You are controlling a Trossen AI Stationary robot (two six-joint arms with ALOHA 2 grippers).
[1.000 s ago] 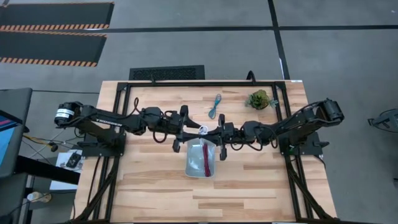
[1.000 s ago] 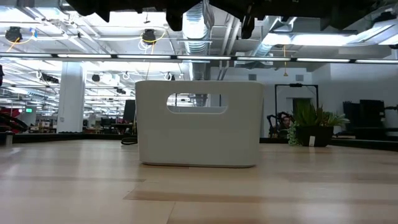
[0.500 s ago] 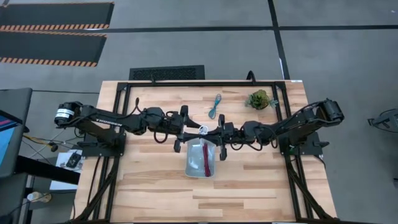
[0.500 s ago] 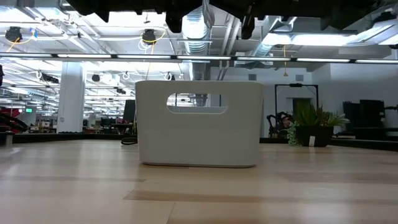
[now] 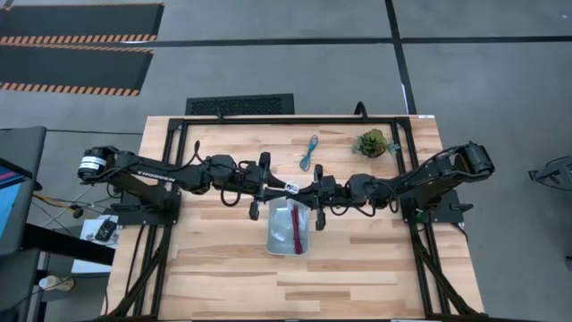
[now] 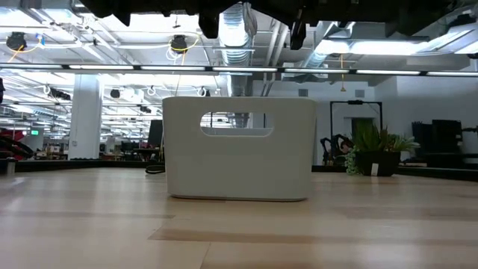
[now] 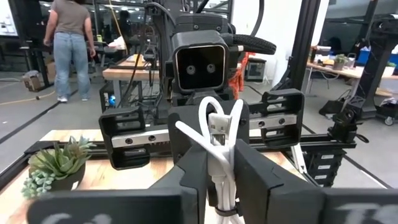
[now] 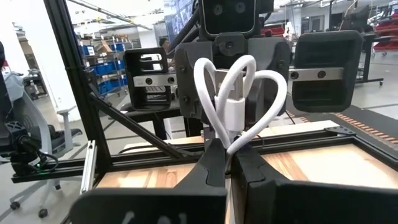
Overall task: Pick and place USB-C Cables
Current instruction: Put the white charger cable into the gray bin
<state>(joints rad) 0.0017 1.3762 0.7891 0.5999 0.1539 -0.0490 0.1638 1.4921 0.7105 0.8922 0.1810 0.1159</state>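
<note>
Both grippers meet above the far end of the pale grey tray (image 5: 279, 240), and each is shut on the white USB-C cable (image 5: 291, 187). My left gripper (image 5: 279, 189) reaches in from the table's left, my right gripper (image 5: 307, 190) from its right. In the left wrist view the white cable (image 7: 219, 134) stands up between my own fingers. In the right wrist view its loops (image 8: 236, 87) rise above mine. The maroon cable (image 5: 297, 231) lies inside the tray. The teal-blue cable (image 5: 309, 153) lies on the table beyond the grippers. The black cable is out of sight. My left gripper pinches the white cable's bundled strands (image 7: 221, 171) between its two fingers, reaching level from the table's left. A plug end and loops stick out past the fingertips. The bundle is lifted clear of the table. My right gripper pinches the same bundle low on its loops (image 8: 229, 144) between its two fingers, reaching level from the table's right. The loops stand above the fingers, clear of the tray.
A green plant tuft (image 5: 372, 142) sits near the table's far right corner and also shows in the low view (image 6: 373, 153). The black frame rail (image 5: 295, 119) runs along the far edge. Bare wood lies near of the tray (image 6: 239, 149). A person (image 7: 68, 43) stands in the room beyond.
</note>
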